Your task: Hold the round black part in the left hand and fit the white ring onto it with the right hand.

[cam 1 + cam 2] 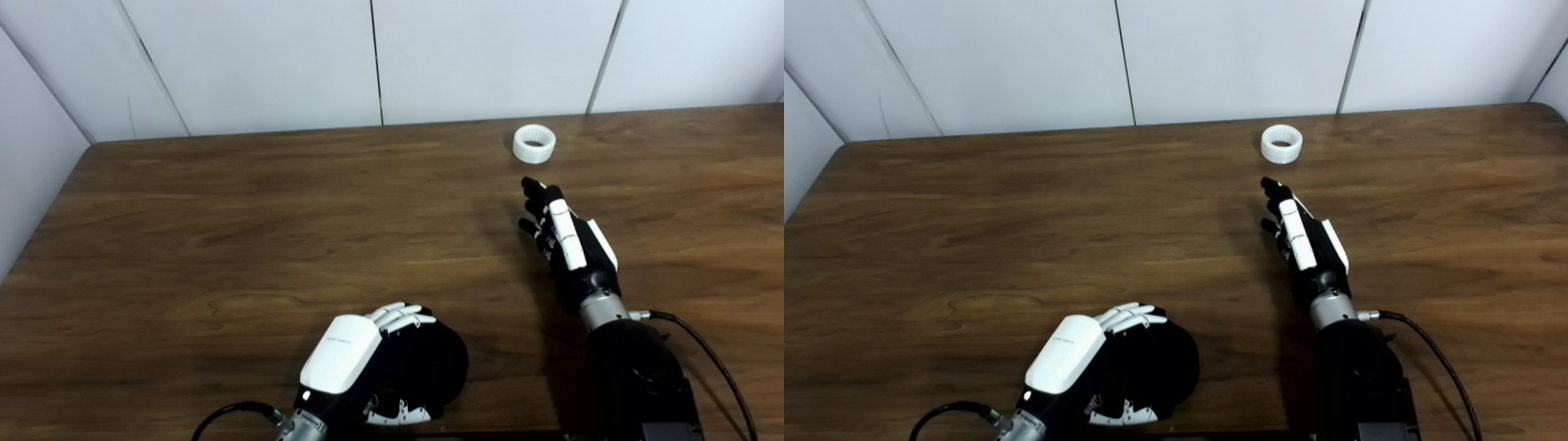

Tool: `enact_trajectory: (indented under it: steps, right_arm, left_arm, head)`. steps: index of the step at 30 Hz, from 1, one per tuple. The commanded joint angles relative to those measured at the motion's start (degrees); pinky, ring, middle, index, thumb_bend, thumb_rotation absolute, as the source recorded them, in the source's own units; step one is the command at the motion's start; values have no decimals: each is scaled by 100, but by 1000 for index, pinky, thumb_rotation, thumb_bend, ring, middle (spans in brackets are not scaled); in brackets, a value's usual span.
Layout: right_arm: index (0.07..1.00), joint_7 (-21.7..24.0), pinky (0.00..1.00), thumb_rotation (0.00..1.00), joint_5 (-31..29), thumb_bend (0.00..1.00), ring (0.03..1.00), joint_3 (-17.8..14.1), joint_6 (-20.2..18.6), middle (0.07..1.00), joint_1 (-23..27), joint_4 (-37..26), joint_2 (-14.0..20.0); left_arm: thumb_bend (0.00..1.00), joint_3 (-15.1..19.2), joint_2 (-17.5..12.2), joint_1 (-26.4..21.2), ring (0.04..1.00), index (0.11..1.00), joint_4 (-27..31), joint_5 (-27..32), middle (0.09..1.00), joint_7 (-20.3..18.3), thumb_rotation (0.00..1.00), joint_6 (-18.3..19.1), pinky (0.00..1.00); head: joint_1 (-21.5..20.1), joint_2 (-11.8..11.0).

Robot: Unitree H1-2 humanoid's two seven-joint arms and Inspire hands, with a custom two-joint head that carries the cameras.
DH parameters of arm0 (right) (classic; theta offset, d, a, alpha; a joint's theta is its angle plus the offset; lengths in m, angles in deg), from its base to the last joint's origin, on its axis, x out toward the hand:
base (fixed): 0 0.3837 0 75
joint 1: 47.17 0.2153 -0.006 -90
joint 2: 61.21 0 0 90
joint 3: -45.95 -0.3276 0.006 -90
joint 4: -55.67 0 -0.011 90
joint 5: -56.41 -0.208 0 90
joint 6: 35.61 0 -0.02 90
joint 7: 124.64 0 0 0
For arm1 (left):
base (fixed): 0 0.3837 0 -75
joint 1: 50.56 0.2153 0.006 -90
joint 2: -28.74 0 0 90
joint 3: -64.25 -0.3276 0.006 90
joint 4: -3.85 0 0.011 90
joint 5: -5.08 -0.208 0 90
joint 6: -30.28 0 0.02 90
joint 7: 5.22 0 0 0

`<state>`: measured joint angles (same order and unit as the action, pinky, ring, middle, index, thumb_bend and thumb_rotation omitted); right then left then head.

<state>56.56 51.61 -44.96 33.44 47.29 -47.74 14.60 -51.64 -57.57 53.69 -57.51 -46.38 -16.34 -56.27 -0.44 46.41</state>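
Round black part [438, 367] sits at the near edge of the wooden counter [245, 214], with the left hand [361, 367] curled around it. Right hand [563, 236] is spread and empty, fingertips pointing toward the white ring [534, 143], which lies just beyond them near the far edge, not touching.

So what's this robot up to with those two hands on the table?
It is putting two parts together. Its left hand is closed around a round black part near the front edge of the brown wooden table. Its right hand is empty, fingers stretched out toward a small white plastic ring standing near the back of the table. The hand has not touched the ring yet; there is bare wood between them. The ring is meant to go onto the black part.
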Motion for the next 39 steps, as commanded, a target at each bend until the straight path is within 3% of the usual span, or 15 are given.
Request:
enact_trajectory:
  steps: [1, 7, 13, 26, 33, 39]
  right_arm:
    - [884, 0, 912, 889, -14, 626, 970, -10, 116, 943, 199, -207, -15]
    - [887, 13, 912, 887, -32, 621, 972, -22, 94, 944, 195, -224, -4]
    - [884, 1, 905, 890, 0, 638, 966, -4, 88, 941, 207, -218, 0]
    - [886, 7, 910, 880, -54, 626, 969, -24, 17, 943, 201, -260, -24]
    - [885, -4, 910, 896, -16, 618, 966, -13, 17, 942, 191, -282, -12]
    - [896, 29, 911, 903, -46, 609, 976, -22, 22, 951, 189, -312, 14]
  left_arm:
    - [822, 100, -51, 111, 847, 795, -237, 56, 834, -130, 227, 79, 724]
    - [913, 294, 51, 146, 844, 913, -89, 704, 851, -335, 323, 203, 733]
    - [927, 419, 68, 96, 854, 951, 42, 743, 887, -537, 336, 340, 737]
    - [930, 511, 169, -38, 868, 945, -119, 287, 900, -684, 372, 499, 739]
    - [930, 382, 63, -270, 893, 911, -583, -518, 892, -410, 394, 229, 732]
    - [945, 372, 39, -453, 919, 868, -749, -662, 897, -457, 417, 207, 741]
  head:
    - [1, 6]
    - [16, 25]
    - [23, 31]
    - [9, 75]
    - [9, 85]
    - [10, 104]
